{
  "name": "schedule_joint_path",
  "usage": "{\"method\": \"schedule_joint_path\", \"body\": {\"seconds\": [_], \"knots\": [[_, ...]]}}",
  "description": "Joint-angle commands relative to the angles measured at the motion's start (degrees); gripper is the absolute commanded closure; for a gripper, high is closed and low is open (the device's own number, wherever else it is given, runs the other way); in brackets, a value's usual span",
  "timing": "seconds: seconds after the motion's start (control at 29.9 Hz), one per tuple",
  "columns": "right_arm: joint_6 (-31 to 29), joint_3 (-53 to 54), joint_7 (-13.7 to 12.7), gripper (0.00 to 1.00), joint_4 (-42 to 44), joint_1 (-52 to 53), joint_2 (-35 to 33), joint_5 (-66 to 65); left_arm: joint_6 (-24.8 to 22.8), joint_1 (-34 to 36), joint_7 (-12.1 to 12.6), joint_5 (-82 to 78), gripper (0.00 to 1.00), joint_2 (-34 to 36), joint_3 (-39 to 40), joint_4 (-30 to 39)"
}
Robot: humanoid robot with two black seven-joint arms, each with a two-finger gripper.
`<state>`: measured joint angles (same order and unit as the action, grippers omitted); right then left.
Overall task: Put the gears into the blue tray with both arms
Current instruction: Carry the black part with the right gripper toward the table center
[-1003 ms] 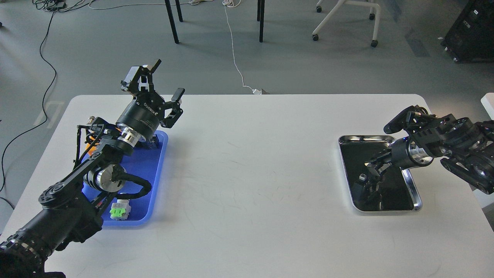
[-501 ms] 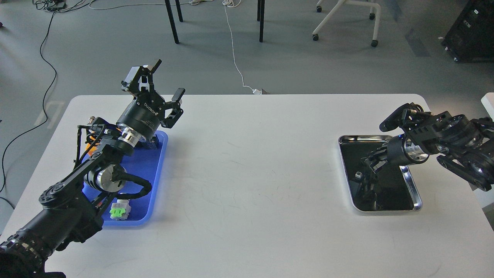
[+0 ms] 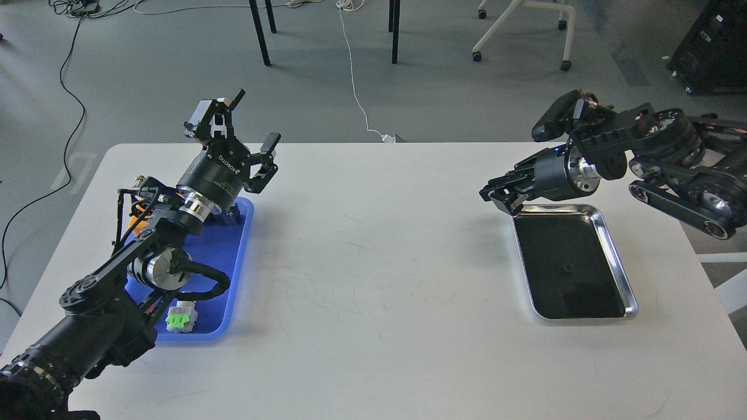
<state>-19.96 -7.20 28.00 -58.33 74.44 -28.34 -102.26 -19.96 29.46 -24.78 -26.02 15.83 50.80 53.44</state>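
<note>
Right gripper hangs above the steel tray – can't tell if it's pinching anything, and no gear sits inside; left gripper gapes wide over the blue tray – a tiny gear could easily slip mid-carry

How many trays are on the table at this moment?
2. The blue tray lies at the table's left, partly covered by the left arm. The steel tray lies at the right, just below the right gripper. Nothing suggests a hidden third.

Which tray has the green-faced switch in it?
The blue tray at the table's left, under the left arm; the switch sits at its near end. The steel tray on the right holds no switch.
</note>
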Motion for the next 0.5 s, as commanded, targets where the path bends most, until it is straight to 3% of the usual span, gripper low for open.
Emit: {"method": "schedule_joint_path", "body": {"seconds": [0.0,0.47], "knots": [[0.01,-1.41,0.0,0.77,-0.12,0.18,5.21,0.31,0.1,-0.01,0.0,0.0,0.0,0.08,0.0,0.0],[0.71,-6.34,0.0,0.77,9.73,-1.76,22.71,0.48,0.27,-0.01,0.0,-0.35,0.0,-0.1,0.0,0.0]]}}
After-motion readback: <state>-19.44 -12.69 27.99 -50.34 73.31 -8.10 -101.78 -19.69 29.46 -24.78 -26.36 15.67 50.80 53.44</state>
